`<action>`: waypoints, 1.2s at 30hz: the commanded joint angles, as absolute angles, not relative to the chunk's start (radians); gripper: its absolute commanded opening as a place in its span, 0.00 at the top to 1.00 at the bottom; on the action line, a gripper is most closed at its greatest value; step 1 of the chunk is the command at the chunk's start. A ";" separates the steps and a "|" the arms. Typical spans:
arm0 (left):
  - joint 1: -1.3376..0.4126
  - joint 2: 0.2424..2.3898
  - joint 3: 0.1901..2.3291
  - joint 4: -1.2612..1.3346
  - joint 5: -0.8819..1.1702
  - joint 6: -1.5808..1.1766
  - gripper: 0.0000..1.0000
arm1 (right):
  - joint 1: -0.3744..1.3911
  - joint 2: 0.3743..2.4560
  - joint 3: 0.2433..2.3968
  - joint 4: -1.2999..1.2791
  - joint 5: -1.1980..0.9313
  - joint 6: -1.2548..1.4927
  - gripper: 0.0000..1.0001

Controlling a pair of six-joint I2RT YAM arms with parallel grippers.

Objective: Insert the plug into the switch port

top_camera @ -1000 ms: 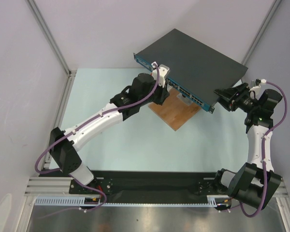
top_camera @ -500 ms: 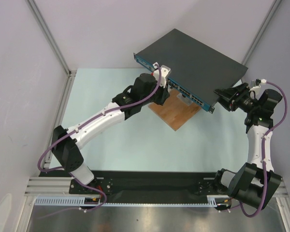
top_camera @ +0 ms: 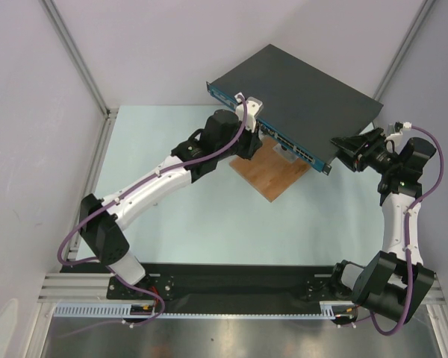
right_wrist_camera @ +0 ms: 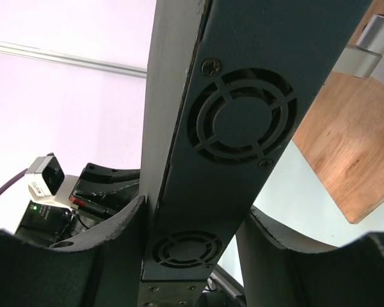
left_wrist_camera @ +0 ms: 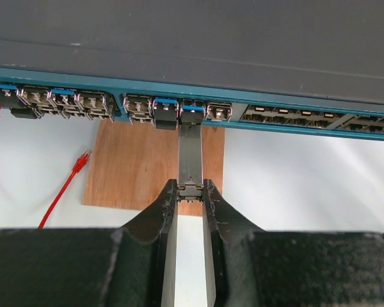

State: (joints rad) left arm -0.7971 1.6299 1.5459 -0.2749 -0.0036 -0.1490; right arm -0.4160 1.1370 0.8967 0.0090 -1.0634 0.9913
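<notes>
Two holds: the plug (left_wrist_camera: 191, 147), judged light and stiff, is pinched at its tail by the left end effector (left_wrist_camera: 191, 188), nose at a port (left_wrist_camera: 192, 112); the switch (top_camera: 299, 82), near the tabletop's (top_camera: 172, 216) far edge, is clamped at its side by the right end effector (right_wrist_camera: 192, 224).

Bright, even, diffuse light casts only faint shadows; the switch (left_wrist_camera: 192, 38) looks sharp, nearest foreground slightly soft.

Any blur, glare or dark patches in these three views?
Top external: even light, sharp, no glare on the switch. Left wrist: ports crisp, left end effector dark, slightly soft. Right wrist: switch side sharp, right end effector nearly black.
</notes>
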 commanded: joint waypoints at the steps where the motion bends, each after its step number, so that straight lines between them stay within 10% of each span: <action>1: -0.785 1.603 1.601 -0.218 -0.008 -0.152 1.00 | -0.397 1.132 0.893 0.072 -1.006 0.864 1.00; 36: -0.825 1.661 1.591 -0.143 -0.035 -0.011 1.00 | -0.388 1.163 0.902 0.098 -1.014 0.894 1.00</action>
State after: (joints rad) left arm -0.8154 1.6505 1.5909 -0.3164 -0.0147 -0.0582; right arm -0.4141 1.1427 0.8967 0.0189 -1.0645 0.9974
